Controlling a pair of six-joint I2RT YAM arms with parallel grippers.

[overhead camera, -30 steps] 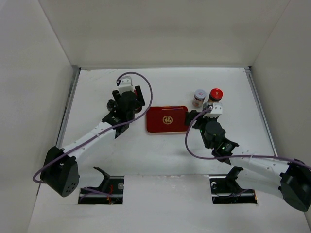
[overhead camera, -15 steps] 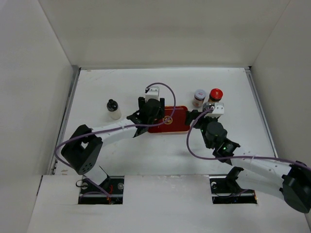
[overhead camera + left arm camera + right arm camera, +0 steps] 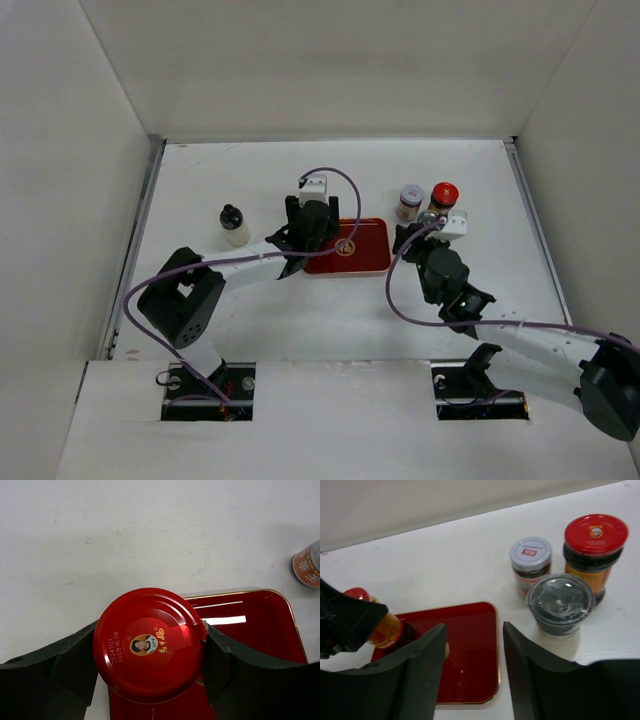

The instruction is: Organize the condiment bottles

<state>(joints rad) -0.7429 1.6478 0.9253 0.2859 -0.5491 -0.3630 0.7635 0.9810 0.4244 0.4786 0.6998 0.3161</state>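
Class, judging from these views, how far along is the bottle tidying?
Done: three jars stand clustered right of the tray. In hand: the left gripper is shut on a red-capped jar over the tray's left end. Left: the black-capped bottle stands alone; the right gripper is open.

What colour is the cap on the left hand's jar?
Red jar cap, with gold lettering; clearest in the left wrist view.

Red caps: two. One red-capped bottle [image 3: 150,642] sits at the left end of the tray [image 3: 368,258]. The second red-capped bottle [image 3: 595,535] stands beyond the tray's far right corner.

Grey-capped bottle [image 3: 561,597]: one, near that same corner.

Silver-capped bottle [image 3: 531,555]: one, same group.

Black-capped bottle [image 3: 233,222]: one, well left of the tray.

Bottles in total: five.

Trays: one.
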